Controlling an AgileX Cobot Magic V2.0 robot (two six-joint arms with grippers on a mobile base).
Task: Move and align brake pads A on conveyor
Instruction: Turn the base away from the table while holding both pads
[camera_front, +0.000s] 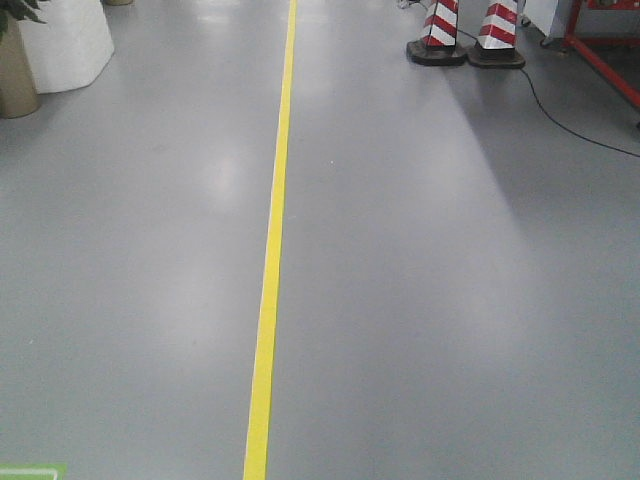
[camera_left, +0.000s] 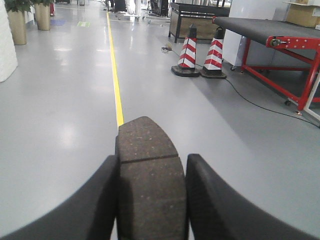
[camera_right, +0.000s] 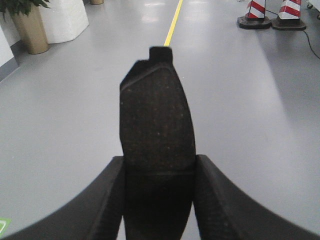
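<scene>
L brake pad (camera_left: 148, 145) clamped in left pincer (camera_left: 152, 159), groove across mid. R brake pad (camera_right: 156, 115) gripped likewise in right pincer (camera_right: 158, 160). Both held over grey floor (camera_front: 450, 300); conveyor (camera_left: 255, 27) well apart at 2 o'clock in left wrist view, beyond striped cones (camera_left: 187, 50).

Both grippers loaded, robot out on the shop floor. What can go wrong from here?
1. The left pad in the left gripper and the right pad in the right gripper both stick out well past the fingers; base jolts may shift or drop them.
2. The cable and cones sit on the floor near the conveyor; the base might snag or hit them on approach.
</scene>
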